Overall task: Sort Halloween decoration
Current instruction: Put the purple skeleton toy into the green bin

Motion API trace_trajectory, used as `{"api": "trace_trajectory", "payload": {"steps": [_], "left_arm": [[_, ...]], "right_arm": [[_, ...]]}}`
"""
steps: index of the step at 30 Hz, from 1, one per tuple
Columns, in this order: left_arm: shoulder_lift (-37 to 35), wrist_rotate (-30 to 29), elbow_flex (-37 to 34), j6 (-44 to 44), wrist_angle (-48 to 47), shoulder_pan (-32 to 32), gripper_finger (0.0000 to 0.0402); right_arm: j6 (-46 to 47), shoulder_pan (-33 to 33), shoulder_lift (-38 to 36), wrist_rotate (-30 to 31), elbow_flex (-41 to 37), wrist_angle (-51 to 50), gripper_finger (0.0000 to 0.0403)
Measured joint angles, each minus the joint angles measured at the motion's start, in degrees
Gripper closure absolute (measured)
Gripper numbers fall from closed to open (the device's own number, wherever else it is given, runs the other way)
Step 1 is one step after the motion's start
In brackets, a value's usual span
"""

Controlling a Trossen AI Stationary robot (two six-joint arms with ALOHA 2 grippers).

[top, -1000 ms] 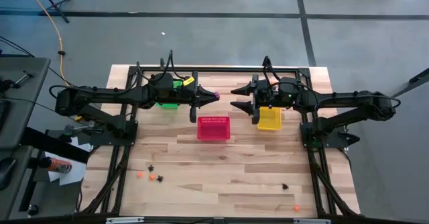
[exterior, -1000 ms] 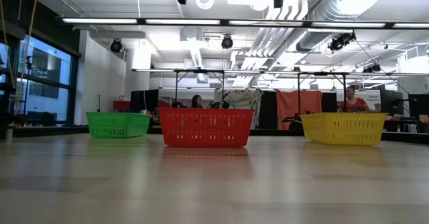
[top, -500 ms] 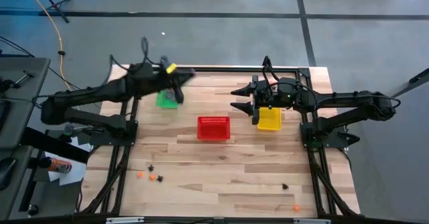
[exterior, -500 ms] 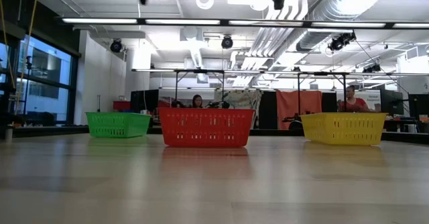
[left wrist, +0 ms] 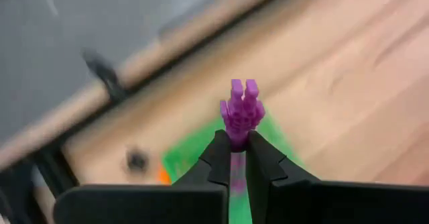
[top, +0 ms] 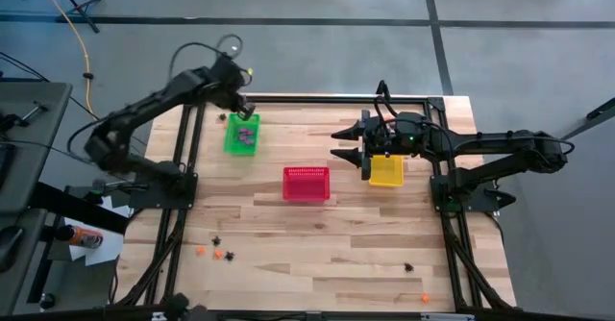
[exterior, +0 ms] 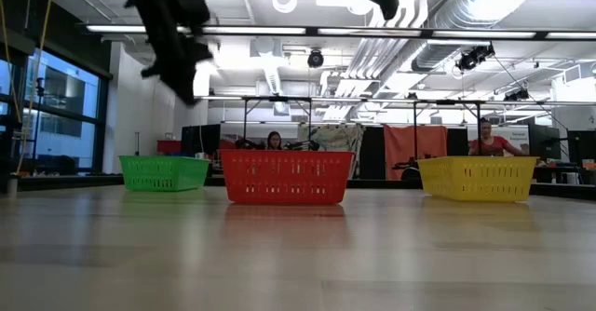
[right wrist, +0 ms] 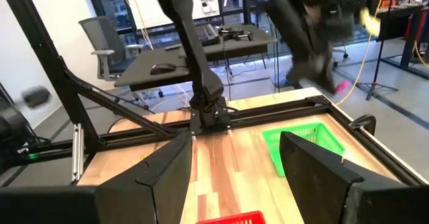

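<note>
My left gripper hangs over the far end of the green basket and is shut on a purple hand-shaped trinket. The green basket, which also shows below the fingers in the left wrist view, holds some purple trinkets. My right gripper is open and empty, in the air between the red basket and the yellow basket. Black and orange trinkets lie on the table near its front edge. My left gripper pinches the purple trinket by its lower end between its two fingertips. The rest of the trinket sticks out past the fingertips. The fingers slant down from above. The trinket is lifted clear, above the green basket.
A black trinket lies on the table just left of the green basket. More trinkets lie at the front right. The three baskets stand in a row across the far half. The middle of the table is bare wood. People show in the room behind.
My left gripper has swung from beside the red basket toward the table's left and far edge, to above the green basket, and has tipped downward. It stays shut on the purple trinket.
</note>
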Motion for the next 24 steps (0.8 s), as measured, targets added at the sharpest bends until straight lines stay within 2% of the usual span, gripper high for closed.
{"api": "trace_trajectory", "payload": {"steps": [6,10,18,24], "left_arm": [[9.08,4.44,0.02,0.3,-4.92,-0.34,0.0399],[12.83,4.62,0.02,0.39,-7.94,-1.65,0.0399],[15.67,4.4,-0.19,-2.74,-8.32,-2.83,0.0399],[16.29,4.36,-5.0,-3.68,-6.17,-2.83,0.0399]], "right_arm": [[2.12,0.0,0.0,0.02,0.0,-1.16,0.0181],[3.37,0.0,0.0,0.02,0.0,-1.78,0.0181],[5.29,0.0,0.0,0.03,0.0,-2.56,0.0181],[5.29,0.0,0.0,0.04,0.0,-2.56,0.0181]]}}
